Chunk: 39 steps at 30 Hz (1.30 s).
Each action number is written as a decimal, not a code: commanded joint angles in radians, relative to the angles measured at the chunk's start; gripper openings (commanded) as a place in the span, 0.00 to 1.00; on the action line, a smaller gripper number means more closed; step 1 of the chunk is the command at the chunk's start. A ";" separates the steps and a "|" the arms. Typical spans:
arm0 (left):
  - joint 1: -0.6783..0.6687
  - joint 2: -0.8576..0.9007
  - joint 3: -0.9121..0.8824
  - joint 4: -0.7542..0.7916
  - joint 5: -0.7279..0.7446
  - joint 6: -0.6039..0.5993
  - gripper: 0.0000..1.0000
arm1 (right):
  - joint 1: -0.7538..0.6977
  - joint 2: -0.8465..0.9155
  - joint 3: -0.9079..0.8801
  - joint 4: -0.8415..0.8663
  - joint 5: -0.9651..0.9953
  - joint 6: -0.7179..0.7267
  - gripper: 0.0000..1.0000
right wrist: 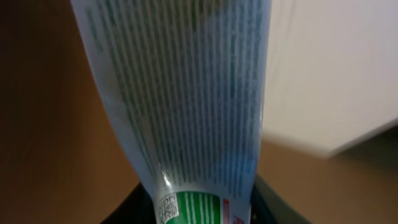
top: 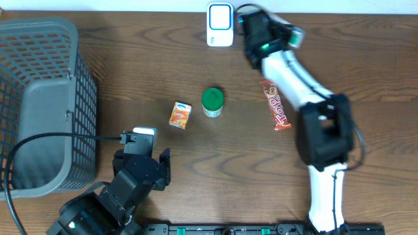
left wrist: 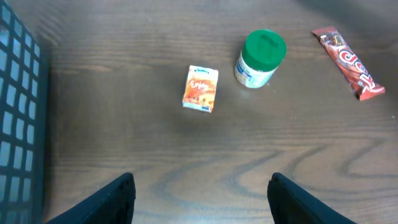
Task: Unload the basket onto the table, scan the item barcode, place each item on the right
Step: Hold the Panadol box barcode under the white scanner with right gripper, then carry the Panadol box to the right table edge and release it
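Holding a white-and-green tube, perhaps toothpaste, in part-closed right jaws, far side, just beside the scanner. Hovering over the near-left bench with left jaws open, empty.

A table of dark brown wood, its grain plainly visible, with a smooth, mostly matt finish. A basket of grey moulded plastic, its walls an open grid, dull in finish. A scanner in smooth white plastic with a pale blue face. A candy bar in a glossy red wrapper, crinkled at the ends. A jar with a pale printed body and a smooth green plastic lid. A small carton of printed orange card, matt. A tube with a smooth, softly shiny pale skin covered in fine green print. The left gripper has matt black fingers.
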State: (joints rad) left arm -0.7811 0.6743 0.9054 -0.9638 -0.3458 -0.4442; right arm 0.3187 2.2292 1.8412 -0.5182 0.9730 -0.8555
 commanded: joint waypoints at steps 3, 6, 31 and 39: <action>0.002 -0.001 -0.001 0.000 -0.014 0.006 0.69 | -0.166 -0.135 0.010 -0.342 -0.096 0.491 0.09; 0.002 -0.001 -0.001 0.000 -0.014 0.006 0.69 | -0.282 -0.148 0.010 -0.511 -0.221 0.633 0.09; 0.002 -0.001 -0.001 -0.001 -0.014 0.006 0.69 | -0.988 -0.105 -0.019 -0.525 -0.881 0.806 0.20; 0.002 -0.001 -0.001 -0.001 -0.014 0.006 0.69 | -1.008 -0.009 -0.023 -0.518 -0.990 0.806 0.35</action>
State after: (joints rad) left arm -0.7807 0.6743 0.9054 -0.9627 -0.3462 -0.4442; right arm -0.6888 2.1830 1.8305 -1.0344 0.0402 -0.0616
